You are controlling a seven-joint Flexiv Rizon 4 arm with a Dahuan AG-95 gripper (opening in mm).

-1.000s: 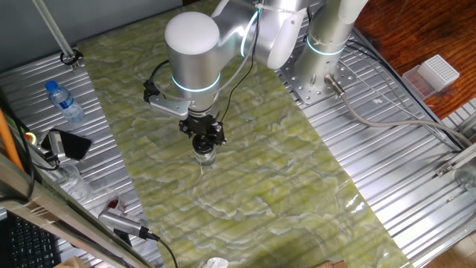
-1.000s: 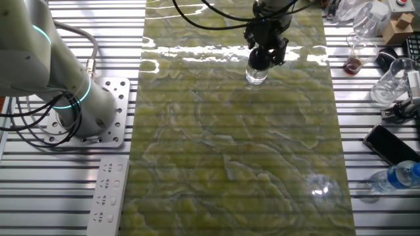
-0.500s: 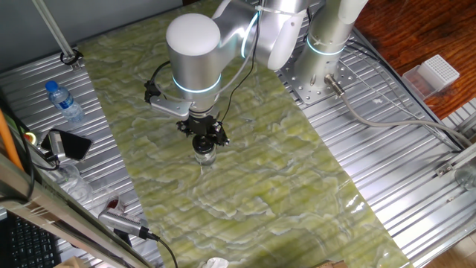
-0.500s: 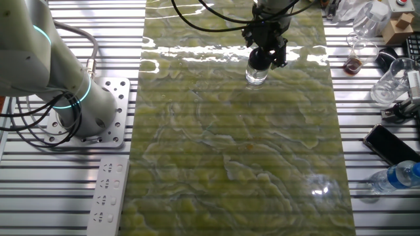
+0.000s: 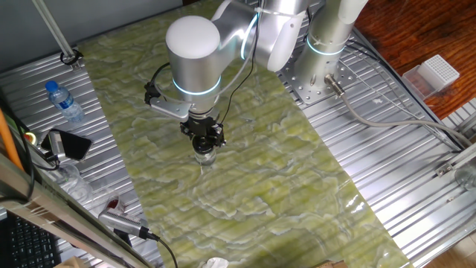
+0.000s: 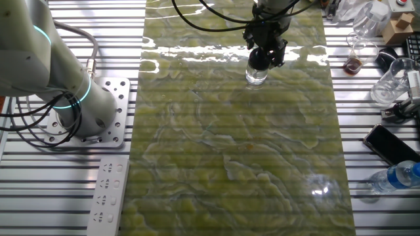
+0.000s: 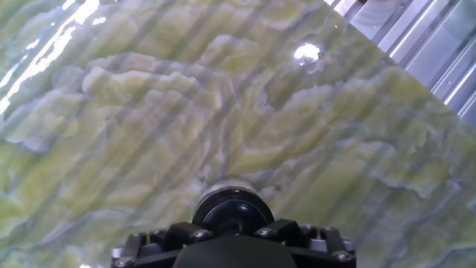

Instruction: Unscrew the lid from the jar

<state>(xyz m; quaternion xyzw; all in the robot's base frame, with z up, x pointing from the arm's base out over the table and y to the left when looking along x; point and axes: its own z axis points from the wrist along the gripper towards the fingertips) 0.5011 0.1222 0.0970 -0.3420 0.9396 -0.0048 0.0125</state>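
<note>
The jar stands upright on the green mat, near the middle of it in one fixed view and near the far end in the other. It is small and made of clear glass. The black lid is on top of the jar.

The arm comes straight down over the jar. Its claw sits right on top, and the black fingers are close on both sides of the lid. In the hand view the round shiny lid peeks out just past the black claw block, and the glass rim shows around it. The claw looks narrow and seems to be holding the lid, but the finger tips are hidden, so I cannot tell for sure.

In the other fixed view the claw is over the top of the jar, and the black lid and the glass body show below it.

A water bottle with a blue cap lies on the metal table, well apart from the jar. A black phone lies near the bottle. A white power strip lies beside the mat.
</note>
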